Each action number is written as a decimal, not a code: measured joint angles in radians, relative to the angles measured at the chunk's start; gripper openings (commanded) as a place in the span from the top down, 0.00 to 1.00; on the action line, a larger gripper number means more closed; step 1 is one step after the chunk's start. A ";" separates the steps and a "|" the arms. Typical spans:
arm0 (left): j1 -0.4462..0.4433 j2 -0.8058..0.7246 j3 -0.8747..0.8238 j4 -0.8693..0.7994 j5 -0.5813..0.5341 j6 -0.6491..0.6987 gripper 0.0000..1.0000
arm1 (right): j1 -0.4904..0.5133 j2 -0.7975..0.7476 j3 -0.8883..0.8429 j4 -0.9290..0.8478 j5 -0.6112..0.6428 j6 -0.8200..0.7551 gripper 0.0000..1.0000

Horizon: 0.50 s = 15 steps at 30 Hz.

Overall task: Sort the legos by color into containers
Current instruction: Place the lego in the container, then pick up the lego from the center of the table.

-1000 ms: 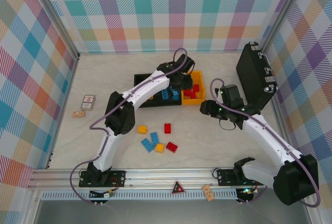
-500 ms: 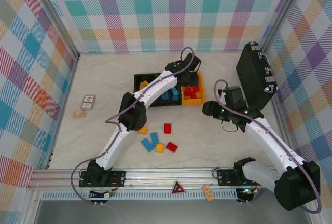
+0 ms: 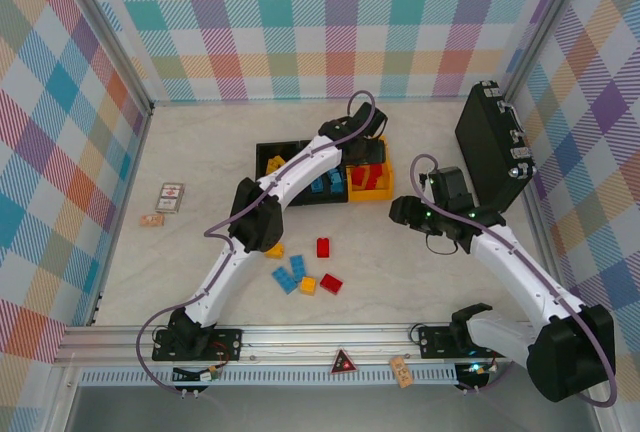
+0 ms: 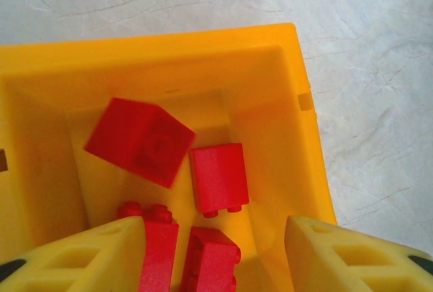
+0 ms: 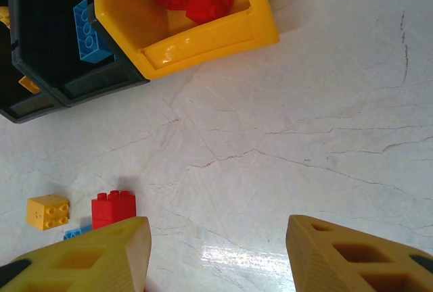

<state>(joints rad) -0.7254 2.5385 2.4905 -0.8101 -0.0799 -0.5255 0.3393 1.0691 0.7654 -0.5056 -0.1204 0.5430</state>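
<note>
My left gripper (image 3: 366,158) hangs open over the yellow-orange container (image 3: 380,190); in the left wrist view its fingers (image 4: 88,255) stand apart above the bin's wall (image 4: 291,136). Several red legos lie inside, one tilted and blurred (image 4: 139,140), one flat (image 4: 218,177). Two black containers (image 3: 268,156) sit left of it, the nearer one holding blue legos (image 3: 325,184). On the table lie loose legos: yellow (image 3: 273,249), red (image 3: 323,247), blue (image 3: 290,274). My right gripper (image 3: 400,210) is open over bare table (image 5: 216,258), with a red lego (image 5: 114,207) by its left finger.
A large black hard case (image 3: 493,147) leans at the right wall. A printed card (image 3: 170,197) and a small tan piece (image 3: 152,220) lie at the left. Checked walls and a metal rail close in the table.
My left arm shifted a little at the yellow-orange bin, and its gripper opened, letting go of a red lego into the bin. The right arm barely moved.
</note>
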 measured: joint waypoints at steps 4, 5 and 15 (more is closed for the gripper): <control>-0.001 -0.021 -0.025 0.000 0.000 0.005 0.44 | 0.000 0.002 0.000 0.000 0.000 0.000 0.44; -0.001 -0.034 -0.042 0.000 0.000 0.007 0.44 | 0.000 0.002 0.000 0.000 0.000 0.000 0.44; -0.006 -0.267 -0.303 0.054 0.018 0.018 0.44 | 0.000 0.008 0.002 0.000 -0.050 -0.005 0.43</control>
<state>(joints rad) -0.7319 2.2715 2.1880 -0.7563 -0.0624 -0.5072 0.3393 1.0767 0.7677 -0.5056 -0.1699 0.5385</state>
